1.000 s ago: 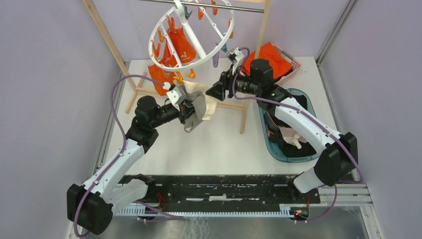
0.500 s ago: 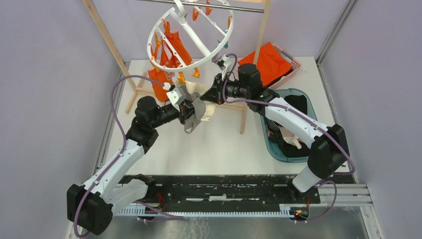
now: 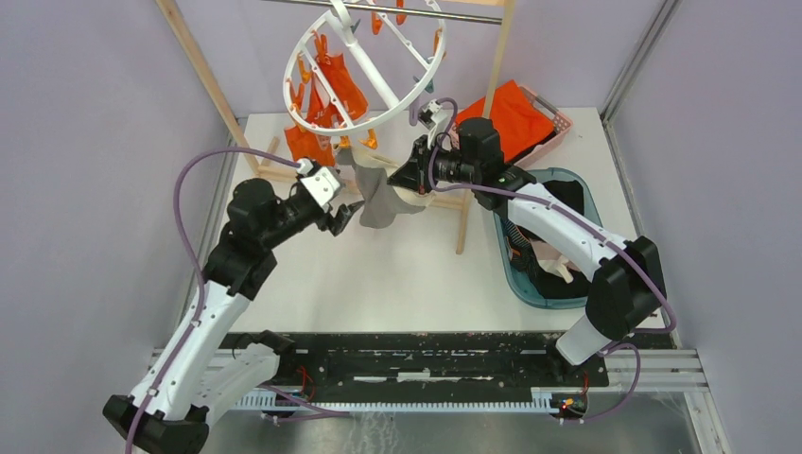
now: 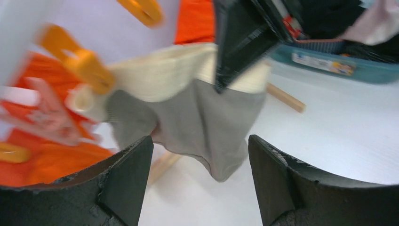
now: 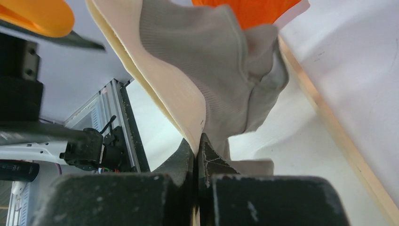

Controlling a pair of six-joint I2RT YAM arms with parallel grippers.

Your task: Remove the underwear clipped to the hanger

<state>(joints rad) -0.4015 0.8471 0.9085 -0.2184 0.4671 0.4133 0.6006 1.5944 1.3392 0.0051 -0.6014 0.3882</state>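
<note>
The white ring hanger (image 3: 312, 43) hangs from the metal bar, with orange underwear (image 3: 333, 87) clipped among its orange pegs. Below its rim hangs the beige-grey underwear (image 3: 380, 197) (image 4: 202, 117) (image 5: 207, 61). An orange peg (image 4: 82, 66) sits at the left corner of its cream waistband. My right gripper (image 3: 413, 180) (image 5: 197, 141) is shut on that waistband's other end. My left gripper (image 3: 345, 218) (image 4: 197, 141) stands open just left of the garment, with nothing between its fingers (image 4: 127, 174). Something black lies in the teal bin; whether it is underwear I cannot tell.
A teal bin (image 3: 508, 260) with clothes stands at the right. Behind it a pink basket (image 3: 560, 123) holds a folded orange cloth (image 3: 511, 112). Wooden posts (image 3: 203, 76) and floor bars (image 3: 463, 227) of the frame flank the hanger.
My left gripper let go of the beige-grey underwear, opened and drew back to the left. My right gripper moved in and shut on the waistband.
</note>
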